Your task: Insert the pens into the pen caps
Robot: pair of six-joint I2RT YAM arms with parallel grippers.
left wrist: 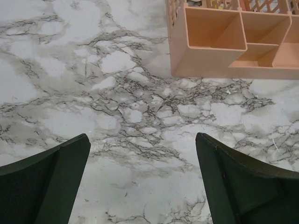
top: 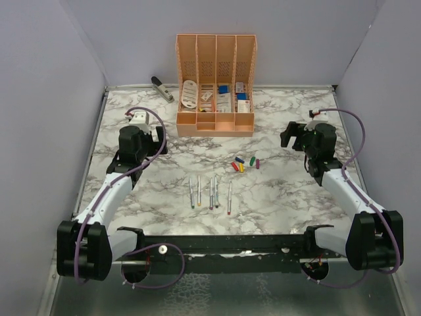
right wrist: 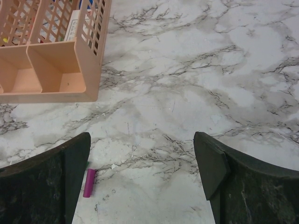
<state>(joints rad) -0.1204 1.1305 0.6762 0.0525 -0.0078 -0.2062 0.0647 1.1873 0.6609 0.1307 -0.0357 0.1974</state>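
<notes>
Several whitish pens [top: 212, 192] lie side by side on the marble table, near the middle front. Just behind and to their right sit the pen caps [top: 241, 164]: green, blue, purple, red and yellow in a loose cluster. My left gripper [top: 160, 139] [left wrist: 142, 140] hovers open over bare marble, left of the pens and caps, with nothing between its fingers. My right gripper [top: 289, 135] [right wrist: 142, 137] is open too, to the right of the caps. In the right wrist view the purple cap [right wrist: 89, 182] lies beside the left finger, which hides the other caps.
A peach desk organizer [top: 215, 125] [left wrist: 210, 60] [right wrist: 60, 93] with small boxes in it stands at the back centre. A grey stapler-like tool [top: 162, 89] lies to its left. Grey walls enclose the table on three sides.
</notes>
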